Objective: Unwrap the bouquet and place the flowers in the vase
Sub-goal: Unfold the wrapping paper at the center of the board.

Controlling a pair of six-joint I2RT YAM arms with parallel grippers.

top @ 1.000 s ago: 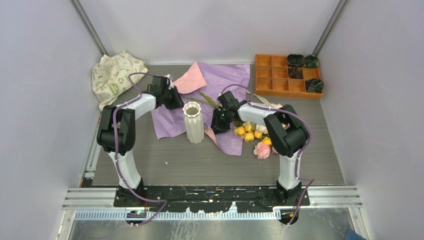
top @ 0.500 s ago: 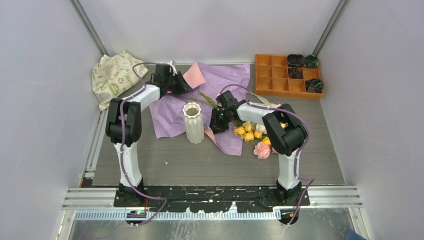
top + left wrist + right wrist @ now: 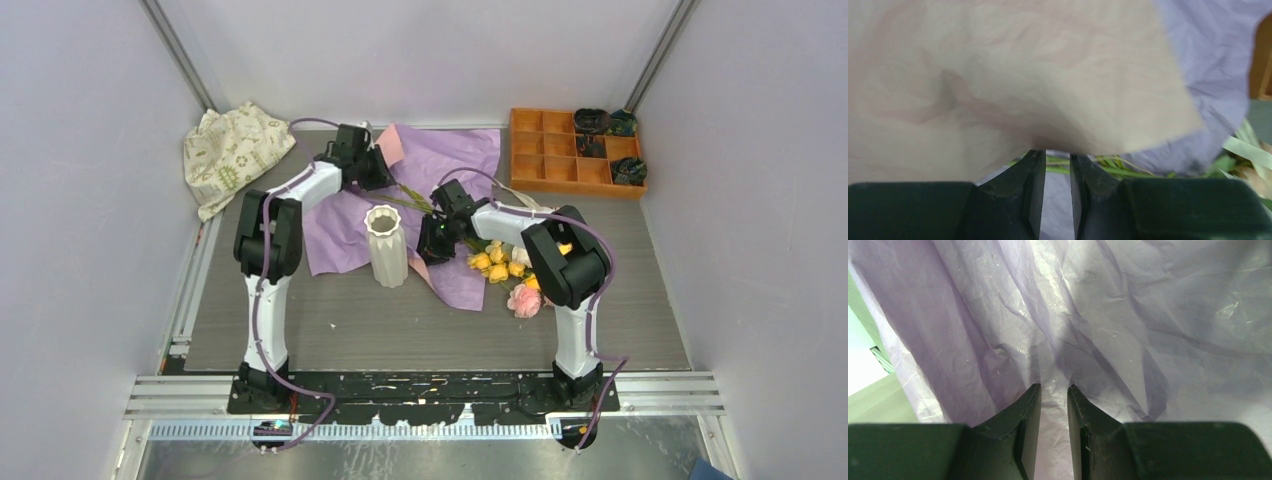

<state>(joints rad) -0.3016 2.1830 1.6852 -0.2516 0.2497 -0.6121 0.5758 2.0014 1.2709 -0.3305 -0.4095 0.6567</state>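
From above, the white vase point(image 3: 387, 245) stands at the front edge of the spread wrapping paper point(image 3: 455, 160), with the roses point(image 3: 500, 268) right of it. In the left wrist view, the left hand point(image 3: 1057, 154) is part open at the paper's pink flap behind the vase. In the right wrist view, the right hand point(image 3: 1053, 386) has its fingers point(image 3: 1029, 425) nearly together on purple paper; whether they grip it cannot be told.

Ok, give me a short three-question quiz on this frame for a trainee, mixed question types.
1. True or false: the vase already holds the flowers.
2. Which face of the spread paper lies mostly upward? A pink, B purple, C white.
3. Which gripper is at the paper's lifted pink corner?

Key:
1. False. The flowers lie beside the vase.
2. B.
3. The left gripper.
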